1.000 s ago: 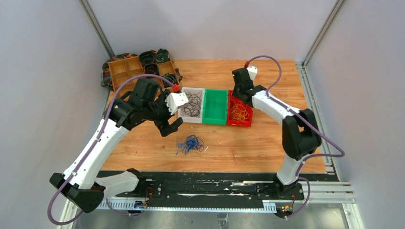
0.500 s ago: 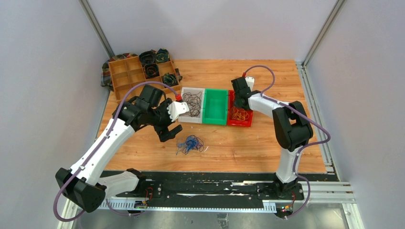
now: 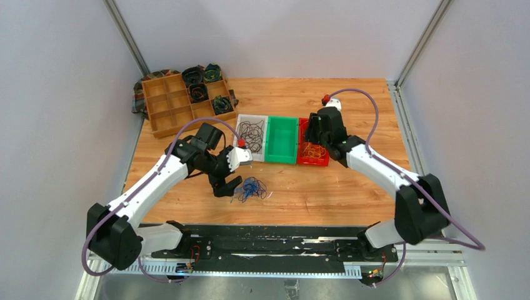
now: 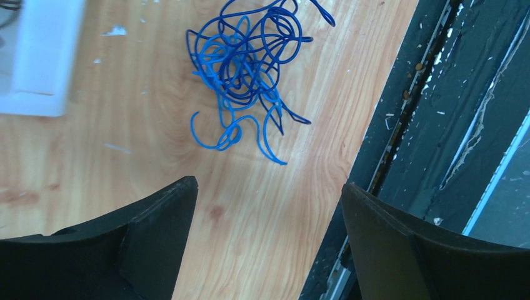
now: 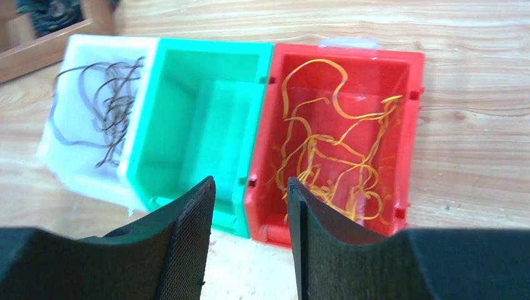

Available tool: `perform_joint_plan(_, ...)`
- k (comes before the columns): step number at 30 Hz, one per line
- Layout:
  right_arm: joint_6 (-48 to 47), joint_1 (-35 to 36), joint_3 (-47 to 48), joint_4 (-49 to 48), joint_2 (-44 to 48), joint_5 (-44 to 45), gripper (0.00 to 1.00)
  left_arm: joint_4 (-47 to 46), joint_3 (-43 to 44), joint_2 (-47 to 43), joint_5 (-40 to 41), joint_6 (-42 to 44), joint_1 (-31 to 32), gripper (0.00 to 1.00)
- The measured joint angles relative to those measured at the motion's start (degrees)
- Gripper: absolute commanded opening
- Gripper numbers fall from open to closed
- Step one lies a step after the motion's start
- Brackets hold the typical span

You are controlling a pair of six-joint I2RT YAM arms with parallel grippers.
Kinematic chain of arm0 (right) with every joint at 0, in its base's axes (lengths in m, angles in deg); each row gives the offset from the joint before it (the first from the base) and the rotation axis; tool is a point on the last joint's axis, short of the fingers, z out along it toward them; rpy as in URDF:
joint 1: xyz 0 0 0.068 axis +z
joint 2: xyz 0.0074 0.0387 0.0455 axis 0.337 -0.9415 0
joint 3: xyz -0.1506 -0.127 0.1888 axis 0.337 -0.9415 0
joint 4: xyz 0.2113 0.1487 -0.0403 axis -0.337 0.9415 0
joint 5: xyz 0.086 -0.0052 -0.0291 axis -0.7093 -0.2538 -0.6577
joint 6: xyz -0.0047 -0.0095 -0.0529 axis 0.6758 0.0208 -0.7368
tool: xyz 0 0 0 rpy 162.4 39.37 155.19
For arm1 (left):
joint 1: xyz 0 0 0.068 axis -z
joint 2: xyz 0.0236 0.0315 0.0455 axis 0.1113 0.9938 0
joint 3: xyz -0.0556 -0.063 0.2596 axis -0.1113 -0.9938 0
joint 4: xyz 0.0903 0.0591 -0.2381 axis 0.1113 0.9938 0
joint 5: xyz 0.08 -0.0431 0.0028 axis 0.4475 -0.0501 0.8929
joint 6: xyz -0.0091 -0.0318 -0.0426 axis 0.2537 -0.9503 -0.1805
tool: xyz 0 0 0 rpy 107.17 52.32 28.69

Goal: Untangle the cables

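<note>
From above, the left pincer (image 3: 228,186) hangs low over the counter (image 3: 362,187), just left of the blue cables (image 3: 250,188). They lie in a loose tangle on the wood, in front of the bins. Its jaws stand wide apart with nothing in them. Three bins sit side by side behind it:
- The white bin (image 3: 261,156) holds the black cables (image 3: 252,132).
- The green bin (image 3: 281,140) is in the middle.
- The red bin (image 3: 312,162) holds the yellow-orange cables (image 3: 312,150).

The right pincer (image 3: 315,132) hovers over the far part of the red bin; its jaws cannot be made out from here. A wooden tray (image 3: 167,107) with dark coils sits at the far left corner.

At the left wrist, the left pincer (image 4: 267,187) shows two dark fingers (image 4: 159,219) spread wide over bare wood. The blue cables (image 4: 244,62) lie beyond the tips, not touching them. A corner of the white bin (image 4: 37,56) shows at the upper left, and a black rail (image 4: 437,125) runs down the right (the counter's near edge).

At the right wrist, the right pincer (image 5: 250,184) has its fingers (image 5: 187,237) a narrow gap apart, gripping nothing. Beyond them the yellow-orange cables (image 5: 331,156) lie loose inside the red bin (image 5: 415,94). The green bin (image 5: 206,50) is beside it. The black cables (image 5: 106,106) lie in the white bin (image 5: 50,150).
</note>
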Motion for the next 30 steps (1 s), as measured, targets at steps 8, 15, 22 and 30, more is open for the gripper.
perform_joint_plan(8,-0.5,5.7,-12.0,-4.5,13.4,-0.4,0.47,-8.5,-4.2,6.6,-1.7,-4.5,0.1,0.69)
perform_joint_plan(15,-0.9,11.1,-18.4,-9.1,20.9,-0.2,0.47,-13.2,-6.6,7.6,-1.7,-7.8,0.2,0.12)
perform_joint_plan(22,-5.7,19.0,-20.5,-18.8,21.2,-0.4,0.48,-11.8,-5.6,2.5,0.6,-10.1,0.2,0.01)
perform_joint_plan(30,-14.1,30.5,-19.4,-27.5,16.7,-3.1,0.52,-3.7,9.3,-2.5,1.1,-12.6,0.2,0.01)
